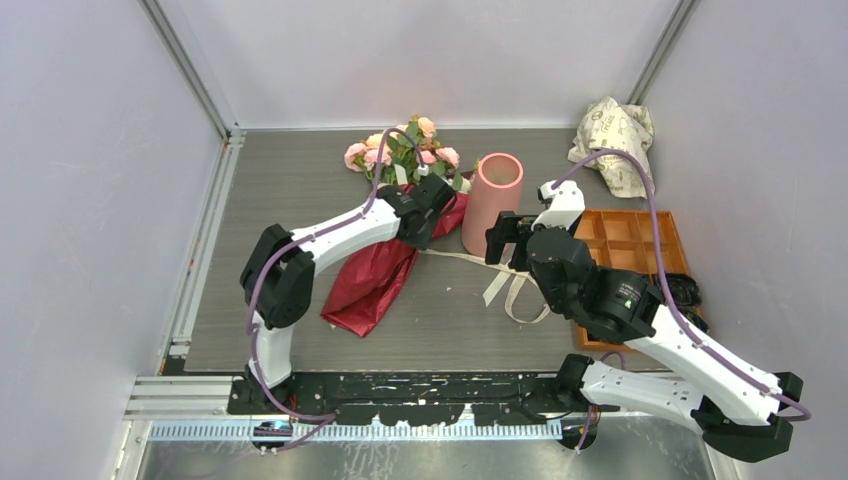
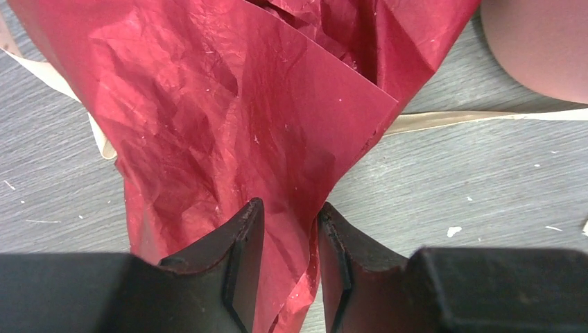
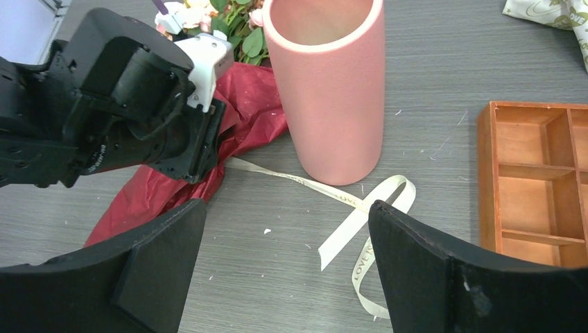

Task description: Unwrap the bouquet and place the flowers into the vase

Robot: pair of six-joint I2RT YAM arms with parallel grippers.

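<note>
Paper (image 2: 229,125), dark red, between narrow jaws of left gripper (image 2: 291,215), likely to peel wrap off stems. Flowers (image 1: 400,152) lie at far edge of table (image 1: 290,210); vase (image 1: 493,200) upright just beside, mid-table. Right gripper (image 3: 286,208) wide, empty, facing vase, perhaps to steady it. Ribbon (image 3: 360,208) loose.

Left end effector (image 2: 290,218) extended forward, jaws narrow, right end effector (image 3: 287,222) high, jaws wide apart

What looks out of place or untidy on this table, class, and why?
The cream ribbon lies loose and looped on the table by the upright vase, tying nothing. The crinkled red paper sprawls open, between the left gripper's jaws. Nothing looks spilled or broken.
</note>
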